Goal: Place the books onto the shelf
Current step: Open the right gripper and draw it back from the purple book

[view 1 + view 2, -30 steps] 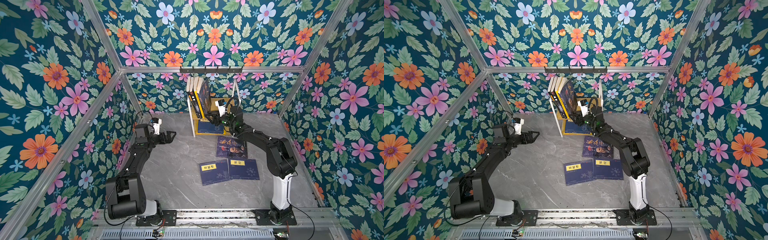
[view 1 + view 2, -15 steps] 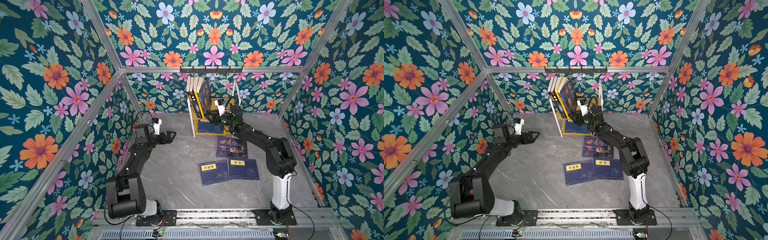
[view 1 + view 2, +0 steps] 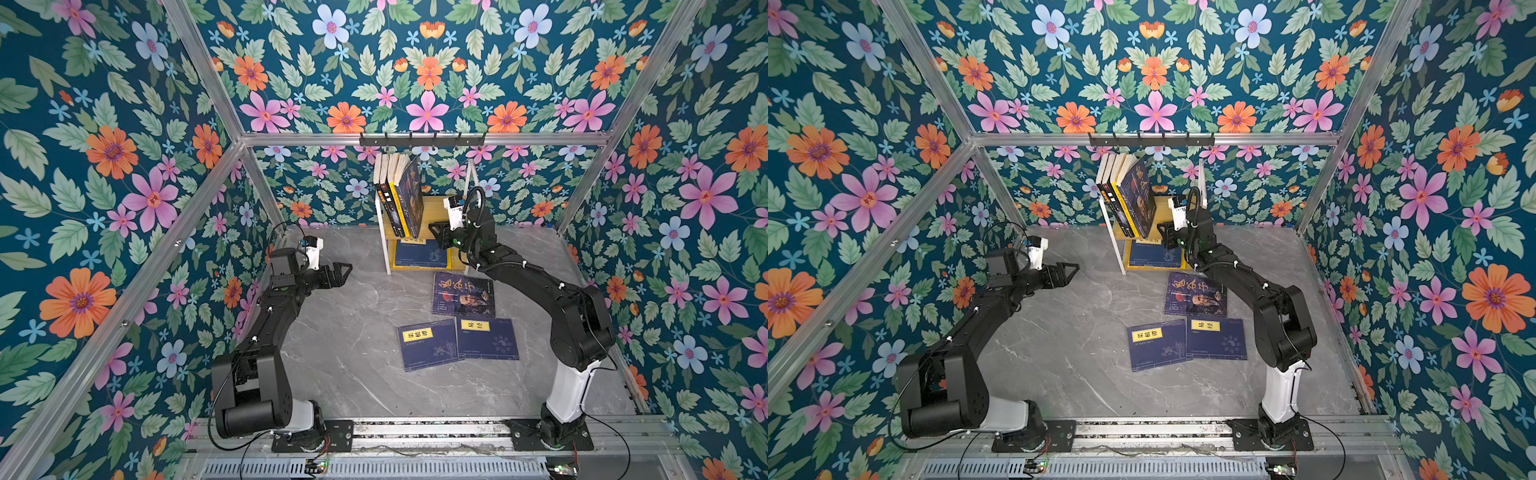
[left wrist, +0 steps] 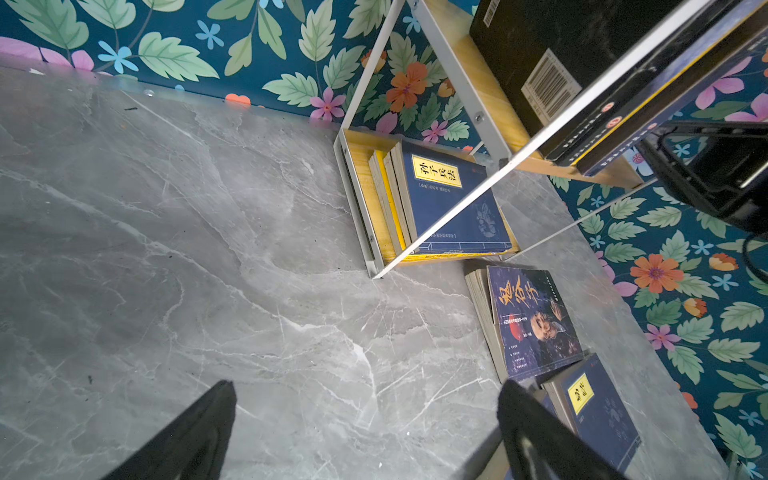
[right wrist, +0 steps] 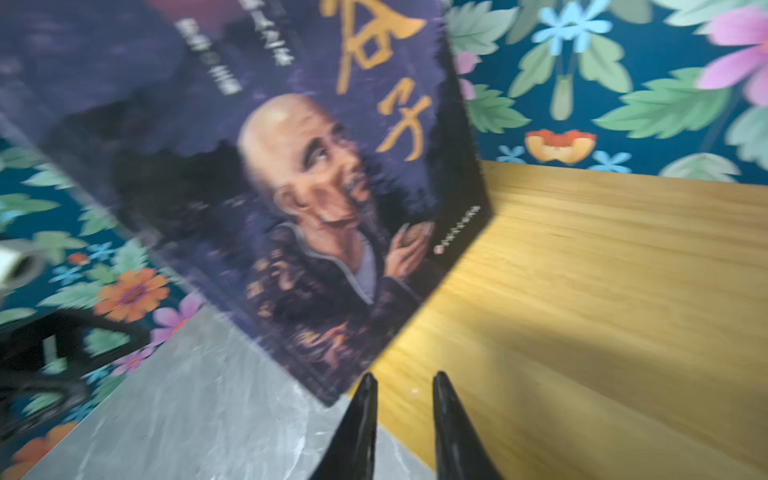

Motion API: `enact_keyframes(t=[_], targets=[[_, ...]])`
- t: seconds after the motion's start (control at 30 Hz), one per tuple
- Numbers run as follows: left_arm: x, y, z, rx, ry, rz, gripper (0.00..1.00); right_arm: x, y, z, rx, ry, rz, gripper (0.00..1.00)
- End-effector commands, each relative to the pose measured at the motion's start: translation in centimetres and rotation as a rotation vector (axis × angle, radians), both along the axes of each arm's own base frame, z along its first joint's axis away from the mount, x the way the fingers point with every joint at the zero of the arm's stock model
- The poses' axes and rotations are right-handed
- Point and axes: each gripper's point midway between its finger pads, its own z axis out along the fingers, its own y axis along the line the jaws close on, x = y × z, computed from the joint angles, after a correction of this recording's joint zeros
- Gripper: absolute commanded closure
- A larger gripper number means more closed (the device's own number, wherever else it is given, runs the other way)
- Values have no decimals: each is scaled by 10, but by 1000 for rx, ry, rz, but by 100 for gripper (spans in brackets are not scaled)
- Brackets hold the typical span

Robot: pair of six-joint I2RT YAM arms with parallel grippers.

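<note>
Slightly tilted, the purple portrait book (image 5: 291, 187) stands on the yellowish shelf (image 5: 602, 291).

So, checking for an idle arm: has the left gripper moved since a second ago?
No: the left gripper sits equally far left of the white-framed wooden shelf as before.

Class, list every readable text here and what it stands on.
"孙子兵法": navy book on the shelf, lower tier.
"鬼谷子": floor portrait book.
"菜根谭": left navy floor book.
"易经": right navy floor book.
"谷子", top cut off: upright portrait book.
Spines, barcode, small print: unreadable.
</note>
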Motion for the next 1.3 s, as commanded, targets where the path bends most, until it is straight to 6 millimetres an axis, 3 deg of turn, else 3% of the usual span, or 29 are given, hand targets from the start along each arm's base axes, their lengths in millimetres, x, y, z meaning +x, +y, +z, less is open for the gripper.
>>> enact_keyframes(t=[0.0, 0.3, 0.6, 0.8, 1.0, 1.27], targets=[[1, -1, 7, 0, -29, -9, 0, 11, -7, -13, -70, 37, -97, 78], [0, 0, 9, 1, -32, -6, 0, 47, 9, -37, -65, 91, -199, 80], [0, -1, 7, -3, -27, -7, 0, 60, 35, -61, -108, 127, -185, 80], [1, -1, 8, -2, -28, -6, 0, 66, 37, -68, -104, 135, -201, 80], [1, 0, 8, -2, -28, -5, 0, 66, 35, -57, -108, 118, -204, 79], [-2, -7, 6, -41, -23, -23, 0, 44, 22, -7, -109, 61, -200, 70]])
